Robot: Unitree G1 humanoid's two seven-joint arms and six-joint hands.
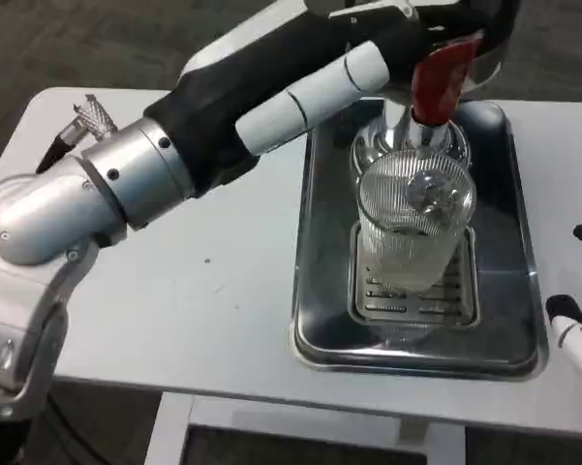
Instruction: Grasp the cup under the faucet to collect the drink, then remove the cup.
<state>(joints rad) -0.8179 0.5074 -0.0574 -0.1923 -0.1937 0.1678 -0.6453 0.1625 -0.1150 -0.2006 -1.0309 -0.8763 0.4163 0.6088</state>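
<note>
**Op:** Head view, count first. I see one cup (413, 225), one faucet (418, 145) with one red lever (444, 76), one steel tray (321, 242), one slotted drip grate (380, 302), one white table (194, 281).

**Log:** Hands?

**Op:** My left hand (392, 34) is up at 12 o'clock, its forearm crossing the frame from 9 o'clock. Its fingers lie on the top of the red lever; I cannot tell whether they close round it or only press on it. My right hand (576, 334) shows just fingertips at the 4 o'clock edge, touching nothing I can see; whether it is spread or curled I cannot tell.

**Log:** The cup?

**Op:** Clear, ribbed vertically, mouth wide and round, standing on the grate directly below the chrome spout, right of centre. Contents unreadable through the ribbing.

**Log:** Room?

**Op:** The tray's raised rim surrounds the cup. Its 6 o'clock rim sits near the table's front edge. Bare tray floor lies at 3 and 9 o'clock of the cup. Open tabletop spreads toward 8 o'clock.
</note>
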